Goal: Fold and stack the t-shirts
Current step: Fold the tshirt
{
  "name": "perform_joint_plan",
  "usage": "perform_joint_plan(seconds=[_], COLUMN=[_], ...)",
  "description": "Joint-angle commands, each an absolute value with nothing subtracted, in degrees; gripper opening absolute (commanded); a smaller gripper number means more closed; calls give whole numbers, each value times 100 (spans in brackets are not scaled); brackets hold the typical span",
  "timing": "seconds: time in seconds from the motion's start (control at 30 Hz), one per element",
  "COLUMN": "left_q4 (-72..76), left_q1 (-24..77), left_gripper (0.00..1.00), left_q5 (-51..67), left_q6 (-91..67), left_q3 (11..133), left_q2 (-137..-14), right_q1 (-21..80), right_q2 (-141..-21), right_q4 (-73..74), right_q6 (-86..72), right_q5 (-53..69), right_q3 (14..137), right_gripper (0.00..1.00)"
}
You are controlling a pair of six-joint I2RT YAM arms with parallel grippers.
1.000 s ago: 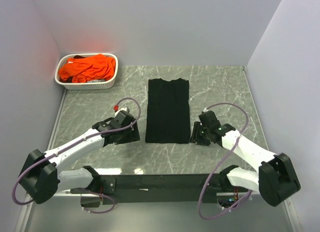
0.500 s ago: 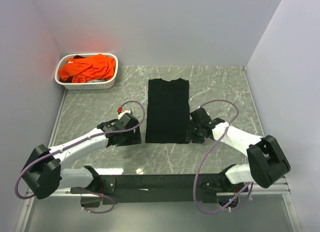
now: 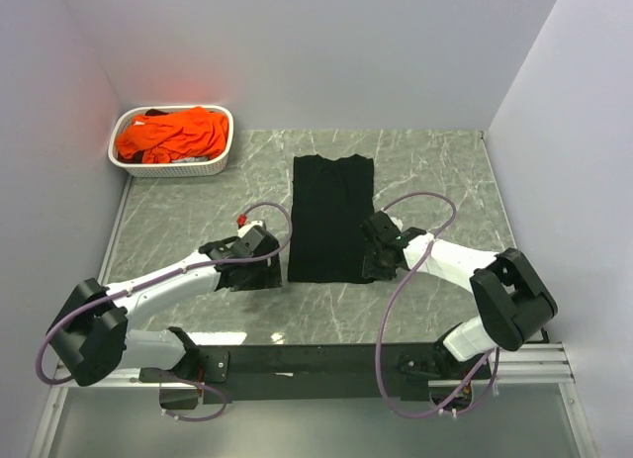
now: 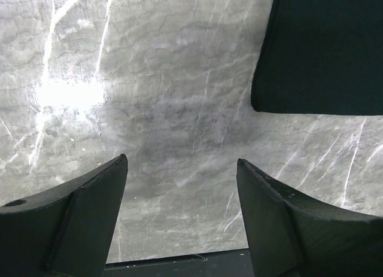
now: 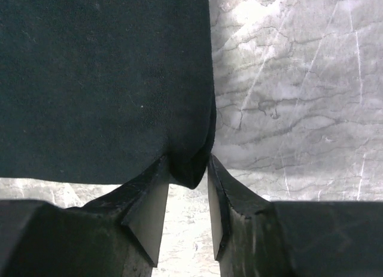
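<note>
As the top camera shows, the black t-shirt (image 3: 331,218) lies as a long strip on the table (image 3: 435,171), with the orange t-shirts (image 3: 173,134) in the basket (image 3: 220,159) at far left. The left gripper (image 3: 259,272) and right gripper (image 3: 381,260) flank the black shirt's near hem. At the left wrist, the jaws stand wide and empty, short of the near left corner; they should reach it before closing. At the right wrist, the jaws pinch the bunched near right corner; lifting should wait for a matching grip.

robot lab booth: blank white walls (image 3: 297,52), marble tabletop (image 3: 435,171)
</note>
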State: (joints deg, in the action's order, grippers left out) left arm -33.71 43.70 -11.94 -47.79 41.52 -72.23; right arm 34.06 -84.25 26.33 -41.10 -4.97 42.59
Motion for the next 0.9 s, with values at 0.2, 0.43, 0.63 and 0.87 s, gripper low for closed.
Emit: perform_joint_plan(seconds=[0.2, 0.43, 0.63, 0.87], left_q4=[-3270, -2892, -2769, -2953], left_q1=[4421, 4430, 4438, 4456], left_gripper=[78, 77, 70, 52], left_q5=[-1240, -871, -800, -940], left_q6=[-4930, -5229, -5361, -5397], left_q3=[4438, 4596, 4983, 5518], left_q2=[-7356, -7769, -8260, -9043], right_q1=[3454, 3463, 3463, 3472], right_q2=[-8745, -8535, -8358, -8297], right_q4=[2786, 2707, 2628, 2443], right_q6=[-4227, -4192, -4034, -3955], right_q5=[-765, -686, -633, -457], right_q3=[3982, 3806, 3753, 3621], right_gripper=[18, 0, 0, 0])
